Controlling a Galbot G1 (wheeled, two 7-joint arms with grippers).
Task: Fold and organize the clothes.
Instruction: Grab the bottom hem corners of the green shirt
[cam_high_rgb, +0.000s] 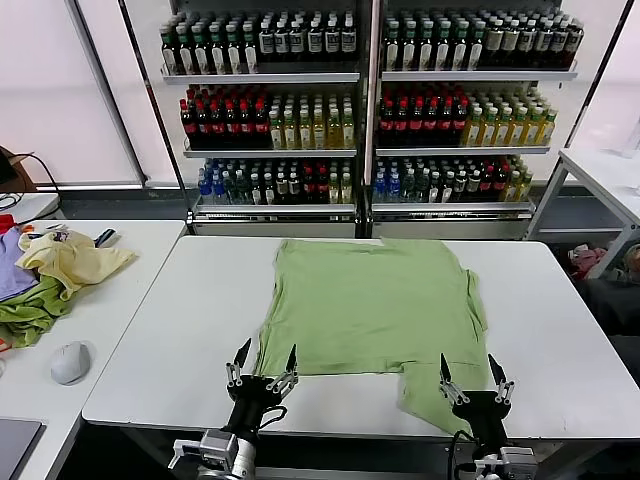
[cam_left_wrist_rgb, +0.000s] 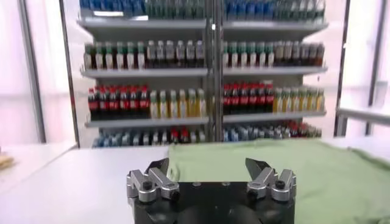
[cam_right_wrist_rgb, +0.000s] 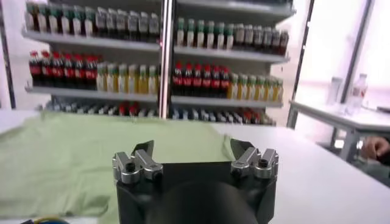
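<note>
Green cotton, the polo shirt (cam_high_rgb: 372, 305) lies spread on the white desk (cam_high_rgb: 150, 350), partly folded, one flap reaching toward the near edge. We hold our left tool (cam_high_rgb: 263, 368) and right tool (cam_high_rgb: 474, 377) spread and empty at that edge, so we judge another fold comes next, calling for pinching the hem. Collar, buttons and print are hidden from us.

Surroundings: tables, stocked shelves and desk clutter.

A white rectangular table (cam_high_rgb: 180, 330) fills the lower centre. Behind it, across the top of the frame, a grey metal shelving unit (cam_high_rgb: 368, 75) carries rows of bottled drinks (cam_high_rgb: 268, 120). At left, a second white table (cam_high_rgb: 130, 262) bears a pale yellow garment (cam_high_rgb: 70, 262), a darker green garment (cam_high_rgb: 28, 312) and a grey computer mouse (cam_high_rgb: 70, 362).
</note>
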